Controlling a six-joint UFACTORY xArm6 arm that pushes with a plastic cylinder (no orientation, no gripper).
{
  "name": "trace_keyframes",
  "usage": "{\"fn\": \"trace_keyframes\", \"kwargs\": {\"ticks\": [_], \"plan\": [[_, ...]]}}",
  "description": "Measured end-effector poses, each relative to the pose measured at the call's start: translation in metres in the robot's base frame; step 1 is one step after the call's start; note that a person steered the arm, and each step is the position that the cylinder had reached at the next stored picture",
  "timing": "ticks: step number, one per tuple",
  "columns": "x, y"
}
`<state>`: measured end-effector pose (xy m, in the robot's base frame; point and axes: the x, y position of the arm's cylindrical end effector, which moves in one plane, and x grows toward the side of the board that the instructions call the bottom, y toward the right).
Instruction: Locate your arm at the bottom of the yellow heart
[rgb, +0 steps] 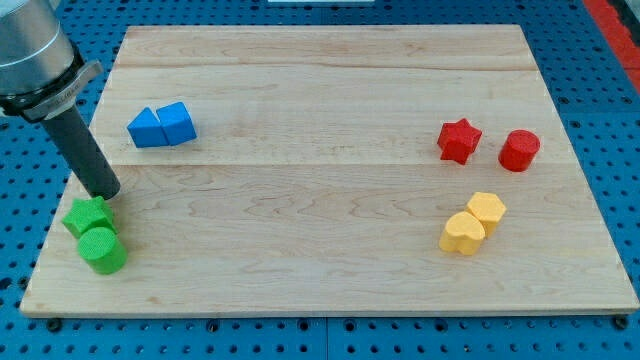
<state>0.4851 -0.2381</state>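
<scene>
The yellow heart (462, 233) lies at the view's lower right, touching a yellow hexagon (487, 209) just above and right of it. My tip (104, 193) is at the far left of the board, far from the heart. It rests just above a green star (88, 216), which touches a green cylinder (102, 250) below it.
A blue triangle (146, 128) and a blue block (177, 122) sit together at the upper left. A red star (459, 140) and a red cylinder (519, 150) sit at the upper right. The wooden board (320, 100) lies on a blue pegboard.
</scene>
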Motion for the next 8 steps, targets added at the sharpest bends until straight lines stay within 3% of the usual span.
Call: {"fn": "trace_keyframes", "kwargs": {"ticks": [3,4,5,6,8], "plan": [[-0.012,-0.022],[-0.037,0.041],[-0.019,0.146],[0.061,0.213],[0.064,0.228]]}}
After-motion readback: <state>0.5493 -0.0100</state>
